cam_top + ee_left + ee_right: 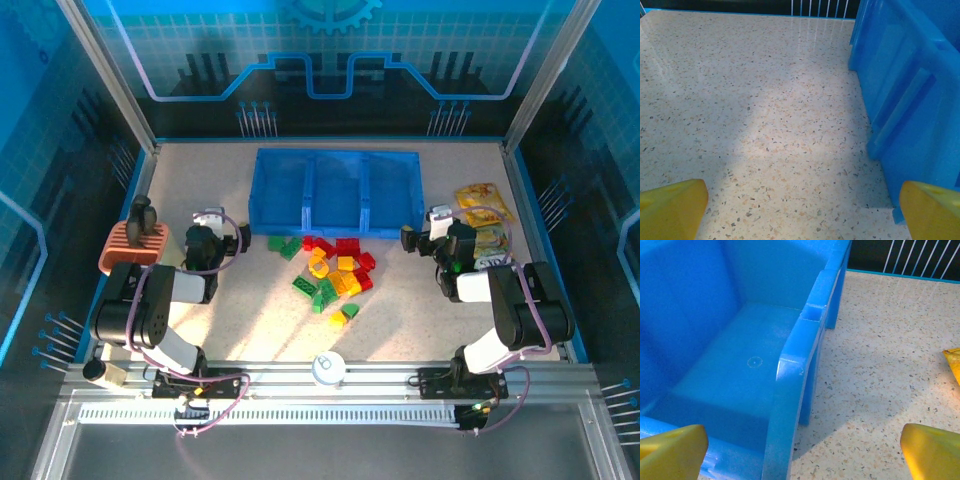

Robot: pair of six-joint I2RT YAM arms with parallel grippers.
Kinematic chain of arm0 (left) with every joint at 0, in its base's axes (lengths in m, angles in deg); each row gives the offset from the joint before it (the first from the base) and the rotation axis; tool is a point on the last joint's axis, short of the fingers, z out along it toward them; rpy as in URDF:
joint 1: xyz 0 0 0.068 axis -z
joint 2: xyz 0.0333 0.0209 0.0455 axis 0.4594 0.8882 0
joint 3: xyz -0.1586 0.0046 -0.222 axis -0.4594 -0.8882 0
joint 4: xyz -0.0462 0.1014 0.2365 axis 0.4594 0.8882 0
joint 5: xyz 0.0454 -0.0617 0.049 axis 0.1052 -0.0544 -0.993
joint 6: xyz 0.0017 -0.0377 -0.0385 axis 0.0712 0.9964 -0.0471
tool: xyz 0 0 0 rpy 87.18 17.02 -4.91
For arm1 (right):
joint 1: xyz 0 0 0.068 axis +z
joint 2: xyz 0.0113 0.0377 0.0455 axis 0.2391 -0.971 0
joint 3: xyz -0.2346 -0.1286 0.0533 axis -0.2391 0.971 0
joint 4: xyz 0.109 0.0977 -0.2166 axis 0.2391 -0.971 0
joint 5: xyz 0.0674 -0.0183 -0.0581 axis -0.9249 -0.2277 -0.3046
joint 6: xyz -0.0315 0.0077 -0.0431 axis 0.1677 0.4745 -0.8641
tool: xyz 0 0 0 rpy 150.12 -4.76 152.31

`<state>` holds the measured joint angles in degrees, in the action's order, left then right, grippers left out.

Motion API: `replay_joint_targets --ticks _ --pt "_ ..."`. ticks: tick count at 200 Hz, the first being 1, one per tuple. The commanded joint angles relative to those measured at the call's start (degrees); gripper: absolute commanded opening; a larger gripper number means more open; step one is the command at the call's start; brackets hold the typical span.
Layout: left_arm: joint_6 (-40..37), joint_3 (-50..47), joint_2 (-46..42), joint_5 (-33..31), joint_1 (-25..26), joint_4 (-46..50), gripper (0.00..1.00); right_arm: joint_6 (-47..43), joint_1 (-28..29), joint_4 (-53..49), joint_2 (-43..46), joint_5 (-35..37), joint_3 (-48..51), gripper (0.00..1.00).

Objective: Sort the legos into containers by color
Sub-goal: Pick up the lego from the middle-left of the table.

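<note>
A pile of red, green and yellow-orange legos (pixel 335 272) lies on the speckled table just in front of the blue containers tray (pixel 336 188), whose three compartments look empty. My left gripper (pixel 214 222) stands open to the left of the pile. In its wrist view the left gripper (pixel 802 215) has bare table between its yellow fingertips (pixel 671 207), and the tray's outer wall (pixel 910 100) is at the right. My right gripper (pixel 431 224) is open near the tray's right front corner. In its wrist view the right gripper (pixel 802 455) straddles the tray's right wall (pixel 799 375), holding nothing.
A salmon ridged holder (pixel 132 246) with black handles sits at the left edge. Yellow snack packets (pixel 483 206) lie at the right, and one packet corner (pixel 954 360) shows in the right wrist view. A small white round object (pixel 328 368) rests on the near rail.
</note>
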<state>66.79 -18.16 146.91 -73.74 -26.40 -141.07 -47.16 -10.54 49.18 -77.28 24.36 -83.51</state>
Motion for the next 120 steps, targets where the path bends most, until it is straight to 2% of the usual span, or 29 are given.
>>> replay_joint_targets --ticks 1,120 --pt "-0.1 0.9 -0.8 1.1 -0.2 -1.4 0.99 -0.1 -1.0 0.1 0.8 -0.5 -1.0 1.00" --pt "0.2 1.1 -1.4 1.6 -0.6 -0.4 0.99 0.3 -1.0 0.0 0.9 0.7 -1.1 1.00"
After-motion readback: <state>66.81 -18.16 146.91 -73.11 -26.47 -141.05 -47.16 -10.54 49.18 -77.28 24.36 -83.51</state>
